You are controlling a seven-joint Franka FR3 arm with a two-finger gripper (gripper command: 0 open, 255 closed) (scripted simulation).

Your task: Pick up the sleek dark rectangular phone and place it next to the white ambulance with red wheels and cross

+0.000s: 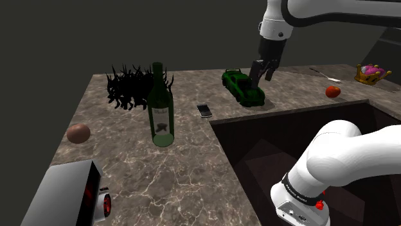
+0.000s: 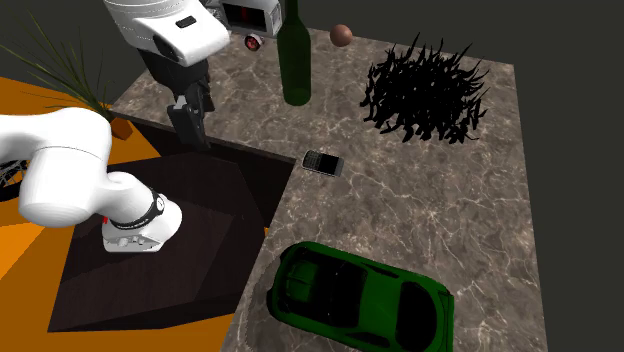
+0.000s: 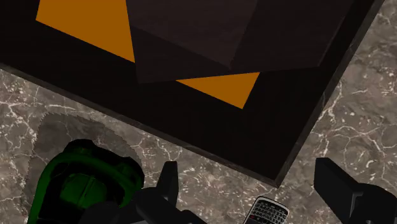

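Phone, dark with a small keypad, lies flat on the marbled worktop, close to the corner where the dark box-shaped stand meets it. We see it between the upright green bottle and the green toy car, touching neither. The ambulance, with a red wheel, sits at the shoulder view's lower left, well apart from the phone and nearer the camera than the bottle.

The white arm rises from its base on the stand, leaves the shoulder view at the right and comes back in with the wrist pointing straight down. The hand hangs above the worktop, high up near the stand's edge. In the second exterior view it hangs high over the stand's edge, off to the left of the phone.

The jaws stand apart and grip nothing. In the wrist view the two black fingers frame the phone, which lies below them untouched, with the car beside one finger.
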